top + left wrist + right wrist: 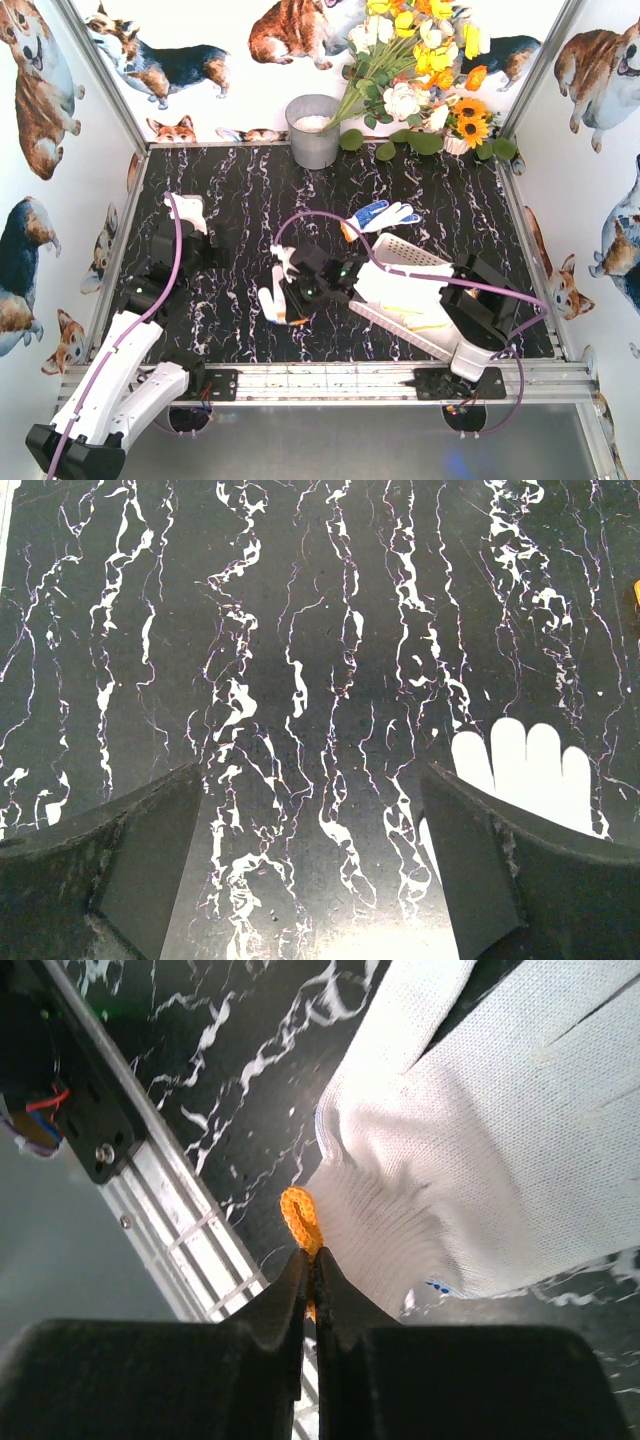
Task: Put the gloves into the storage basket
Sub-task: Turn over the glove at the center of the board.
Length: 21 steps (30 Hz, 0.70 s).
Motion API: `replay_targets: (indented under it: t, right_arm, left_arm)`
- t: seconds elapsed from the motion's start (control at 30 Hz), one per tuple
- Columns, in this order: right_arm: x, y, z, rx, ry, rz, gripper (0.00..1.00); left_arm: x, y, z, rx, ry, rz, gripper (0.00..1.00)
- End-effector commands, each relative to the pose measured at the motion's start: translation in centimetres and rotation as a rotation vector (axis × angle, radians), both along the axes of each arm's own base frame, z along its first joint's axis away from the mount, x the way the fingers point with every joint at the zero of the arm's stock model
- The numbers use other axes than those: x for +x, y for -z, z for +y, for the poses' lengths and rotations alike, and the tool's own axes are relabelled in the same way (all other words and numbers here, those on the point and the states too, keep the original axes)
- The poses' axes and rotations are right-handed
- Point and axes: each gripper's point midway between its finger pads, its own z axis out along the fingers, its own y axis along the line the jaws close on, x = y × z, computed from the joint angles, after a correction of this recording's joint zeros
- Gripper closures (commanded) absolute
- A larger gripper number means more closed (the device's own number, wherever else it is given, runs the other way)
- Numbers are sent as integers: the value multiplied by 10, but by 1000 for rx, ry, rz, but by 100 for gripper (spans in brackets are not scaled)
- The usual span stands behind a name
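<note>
We see two arms of one make. The left arm [125,362] wears glossy white shells over black joints, and the right arm [485,300] also wears white shells over black joints. A purple cable [176,252] trails along each. The left end effector [310,780] and the right end effector [310,1260] carry matte black, wedge-shaped fingers [150,870], scuffed grey at the edges. A small green light [343,270] glows on the right wrist.

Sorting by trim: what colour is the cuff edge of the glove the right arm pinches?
Orange cuff edge on the glove; best in right wrist view.
</note>
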Motion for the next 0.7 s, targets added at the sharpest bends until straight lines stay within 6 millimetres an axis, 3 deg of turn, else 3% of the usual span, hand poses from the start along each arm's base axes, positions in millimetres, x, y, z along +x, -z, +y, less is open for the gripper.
replay_targets:
  t: [0.0, 0.1, 0.17, 0.27, 0.4, 0.53, 0.67]
  right_arm:
    - [-21, -33, 8, 94, -36, -26, 100]
    - [-27, -38, 3, 98, -30, -27, 100]
    - [-29, -44, 0, 96, -31, -38, 89]
    - [-26, -63, -1, 106, -33, -87, 66]
    - [-14, -91, -13, 94, 4, -185, 50]
    - [12, -114, -34, 30, 100, -326, 46]
    - [60, -129, -72, -91, 292, -399, 46]
  left_arm:
    - [3, -2, 3, -11, -17, -18, 16]
    - [3, -1, 2, -14, -12, -17, 16]
    - [3, -1, 1, -15, -9, -13, 16]
    - [4, -1, -1, -19, 1, -18, 12]
    - [8, -7, -5, -28, 21, -38, 2]
    - [23, -21, -9, -23, 27, -62, 0]
    - [47, -40, -7, -18, 20, -102, 0]
